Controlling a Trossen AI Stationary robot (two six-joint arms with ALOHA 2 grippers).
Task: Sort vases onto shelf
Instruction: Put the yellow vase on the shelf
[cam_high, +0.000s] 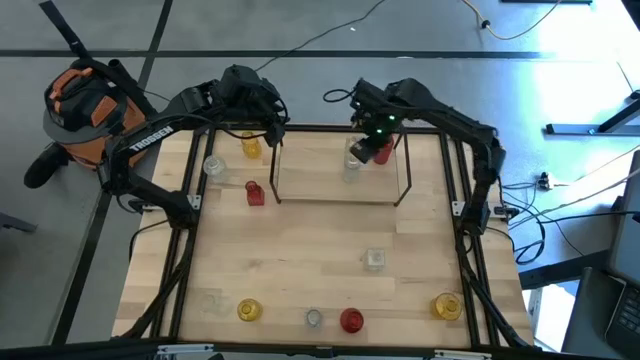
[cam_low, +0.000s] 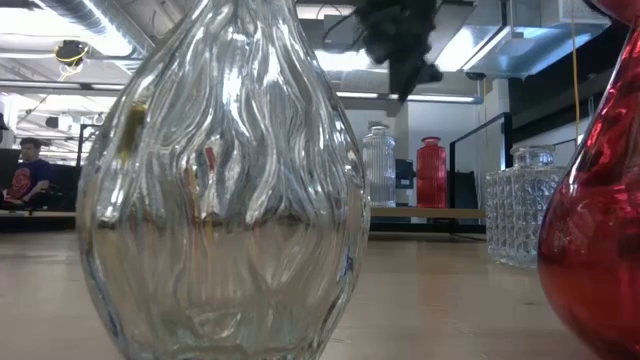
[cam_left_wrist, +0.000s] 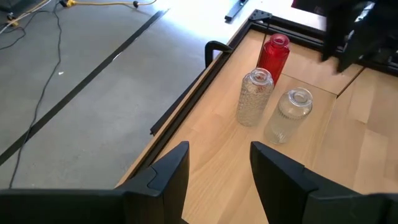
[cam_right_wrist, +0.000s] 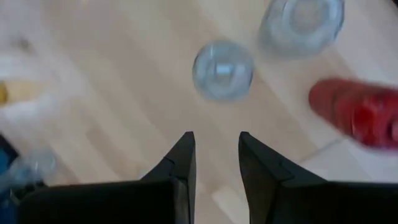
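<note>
Right gripper (cam_right_wrist: 214, 155): fingers slightly parted, holding nothing.
Clear jar (cam_right_wrist: 222, 70): we see it upright on the shelf (cam_high: 340, 192), just ahead.

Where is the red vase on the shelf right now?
In the high view the red vase stands at the shelf's right end, beside two clear vases, just under the right tool.
</note>
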